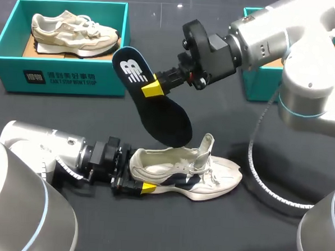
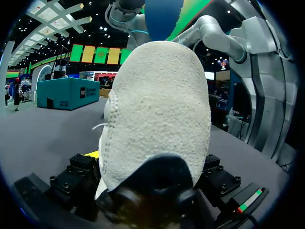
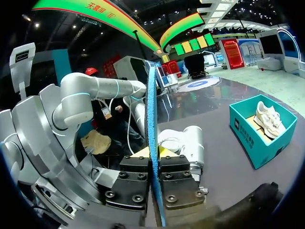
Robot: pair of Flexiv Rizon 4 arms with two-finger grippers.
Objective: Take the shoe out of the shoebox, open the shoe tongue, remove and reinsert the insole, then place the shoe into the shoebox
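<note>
The shoe (image 1: 187, 170) lies on the dark tabletop (image 1: 218, 229) with its tongue lifted and its heel clamped in the left hand (image 1: 132, 174). The right hand (image 1: 151, 88) is clamped on the dark insole (image 1: 166, 121), which hangs tilted in the air, its lower end just above the shoe's opening. A second shoe (image 1: 74, 32) sits in the teal shoebox (image 1: 63, 78) at the far left.

1. The shoe (image 2: 157, 109) is showing a rough, napped, suede-like cream heel.
2. The insole (image 1: 157, 102) is looking matt and smooth, like dark foam.
3. The shoebox (image 1: 102, 80) is appearing as matt teal cardboard.
4. The table (image 1: 235, 236) is looking dark, matt and finely textured.
5. The right arm (image 1: 290, 31) is gleaming smooth and silvery, like painted metal.
</note>
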